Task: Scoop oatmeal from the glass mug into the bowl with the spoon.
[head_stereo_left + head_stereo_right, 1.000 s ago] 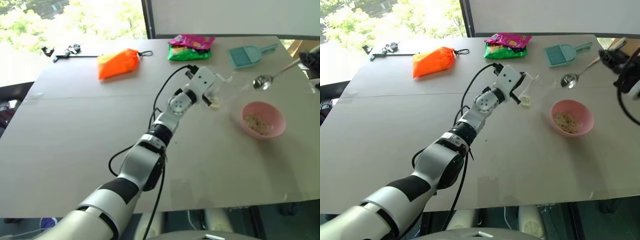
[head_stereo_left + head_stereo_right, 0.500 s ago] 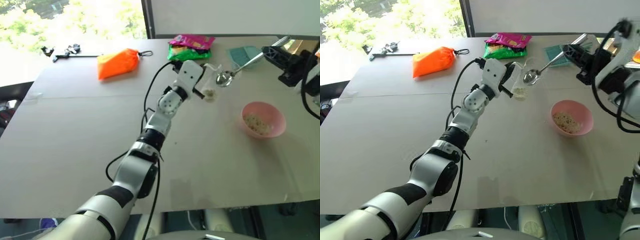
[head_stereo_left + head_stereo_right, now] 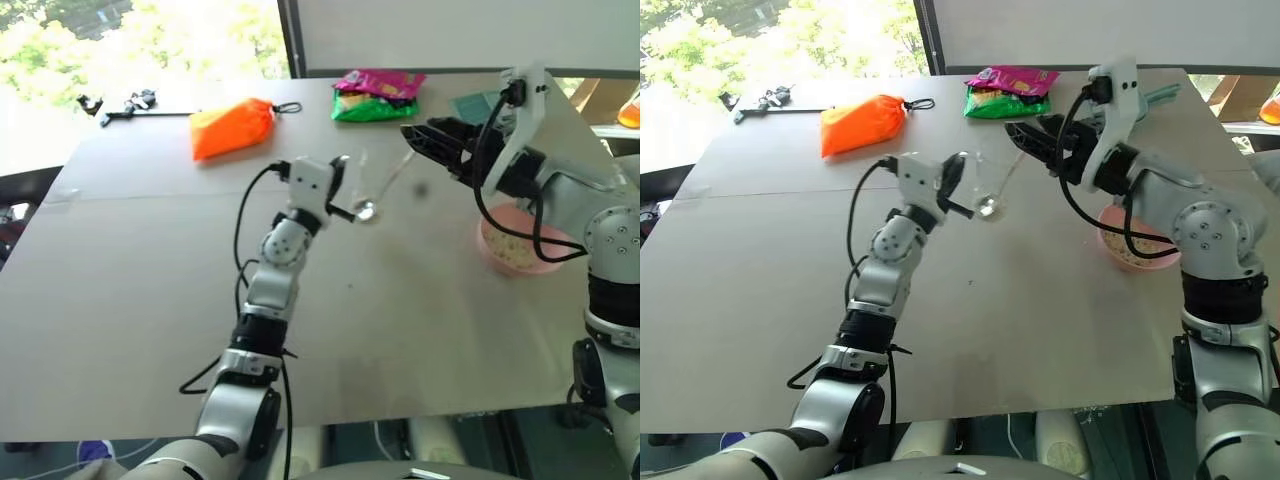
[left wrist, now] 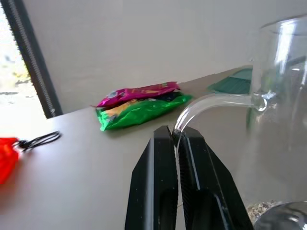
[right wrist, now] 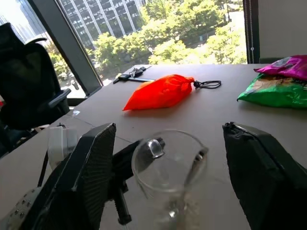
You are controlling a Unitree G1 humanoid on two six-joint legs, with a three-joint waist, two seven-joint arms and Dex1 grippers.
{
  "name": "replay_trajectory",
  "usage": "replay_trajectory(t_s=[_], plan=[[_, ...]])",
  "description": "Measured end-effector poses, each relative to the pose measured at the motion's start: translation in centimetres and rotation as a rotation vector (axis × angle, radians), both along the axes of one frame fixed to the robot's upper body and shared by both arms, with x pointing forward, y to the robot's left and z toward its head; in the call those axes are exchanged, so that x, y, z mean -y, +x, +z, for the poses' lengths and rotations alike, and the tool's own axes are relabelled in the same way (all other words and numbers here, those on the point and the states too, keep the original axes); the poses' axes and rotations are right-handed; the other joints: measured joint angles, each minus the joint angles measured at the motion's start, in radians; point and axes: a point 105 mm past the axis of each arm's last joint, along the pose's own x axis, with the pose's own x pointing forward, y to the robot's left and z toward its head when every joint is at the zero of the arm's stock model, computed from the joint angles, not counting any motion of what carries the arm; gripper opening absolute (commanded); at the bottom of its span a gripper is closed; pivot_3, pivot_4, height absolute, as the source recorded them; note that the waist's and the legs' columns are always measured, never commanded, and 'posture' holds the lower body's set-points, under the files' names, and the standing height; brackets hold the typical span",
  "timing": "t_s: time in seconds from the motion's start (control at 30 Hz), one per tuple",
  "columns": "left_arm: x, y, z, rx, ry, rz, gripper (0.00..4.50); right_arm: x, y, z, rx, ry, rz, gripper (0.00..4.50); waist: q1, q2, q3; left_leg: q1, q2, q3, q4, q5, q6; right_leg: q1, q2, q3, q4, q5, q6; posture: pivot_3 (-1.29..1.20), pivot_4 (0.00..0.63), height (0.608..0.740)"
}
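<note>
My left gripper (image 4: 173,129) is shut on the curved handle of the glass mug (image 3: 348,188) and holds it above the table's middle. A little oatmeal (image 4: 259,209) lies at the mug's bottom. The spoon (image 3: 385,185) stands tilted inside the mug, round end down, handle leaning toward my right gripper (image 5: 169,127). That gripper is open, both fingers to the right of the mug, touching neither mug nor spoon. To the right, the pink bowl (image 3: 520,264) rests on the table, holding oatmeal and partly hidden behind my right arm.
An orange pouch (image 3: 233,125) and a pink-and-green snack packet (image 3: 375,95) lie at the table's far side. A teal scoop (image 3: 468,103) shows behind my right gripper. A black tool (image 3: 120,103) lies at the far left corner. The table's near edge (image 3: 420,410) runs below.
My left arm carried the mug to the left. My right gripper swung in from the right with the spoon, the spoon now stands in the mug, and the gripper has opened off it.
</note>
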Motion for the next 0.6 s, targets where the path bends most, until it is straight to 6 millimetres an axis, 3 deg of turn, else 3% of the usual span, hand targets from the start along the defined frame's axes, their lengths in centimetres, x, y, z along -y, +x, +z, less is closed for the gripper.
replay_trajectory(t_s=[0.13, 0.27, 0.37, 0.47, 0.6], plan=[[-4.6, -1.2, -0.4, -0.011, -0.062, 0.108, 0.00, 1.7, -3.5, -0.5, 0.136, -0.032, 0.018, 3.70, 0.006, 0.000, 0.000, 0.000, 0.000, 0.000, 0.000, 0.000, 0.000, 0.000, 0.000, 0.000, 0.000, 0.000, 0.000, 0.00, 0.150, 0.740], [-8.6, -2.0, -1.8, -0.052, -0.077, 0.203, 0.00, 4.0, -5.5, -6.4, 0.093, -0.304, -0.079, 3.70, 0.020, 0.000, 0.000, 0.002, 0.000, 0.004, 0.001, 0.000, 0.000, 0.003, 0.000, 0.000, 0.000, 0.000, 0.000, 0.00, 0.150, 0.740], [-9.9, -2.1, -2.2, -0.056, -0.099, 0.233, 0.00, 5.1, -7.1, -10.6, 0.038, -0.427, -0.106, 3.70, 0.028, -0.001, 0.000, 0.004, 0.000, 0.004, 0.002, 0.000, 0.000, 0.004, 0.001, -0.001, 0.001, 0.000, 0.001, 0.00, 0.150, 0.740], [-10.6, -2.0, -3.1, -0.054, -0.115, 0.252, 0.00, 5.4, -8.6, -12.5, 0.031, -0.429, -0.133, 3.70, 0.026, -0.001, -0.001, 0.006, 0.000, 0.005, 0.002, 0.001, -0.001, 0.005, 0.001, 0.000, 0.002, 0.001, 0.001, 0.00, 0.150, 0.740], [-10.9, -2.0, -4.3, -0.066, -0.135, 0.262, 0.00, 5.7, -9.0, -13.3, 0.032, -0.418, -0.165, 3.70, 0.019, -0.001, -0.001, 0.007, 0.000, 0.005, 0.002, 0.001, -0.001, 0.005, 0.001, 0.002, 0.002, 0.001, 0.002, 0.00, 0.150, 0.740]])
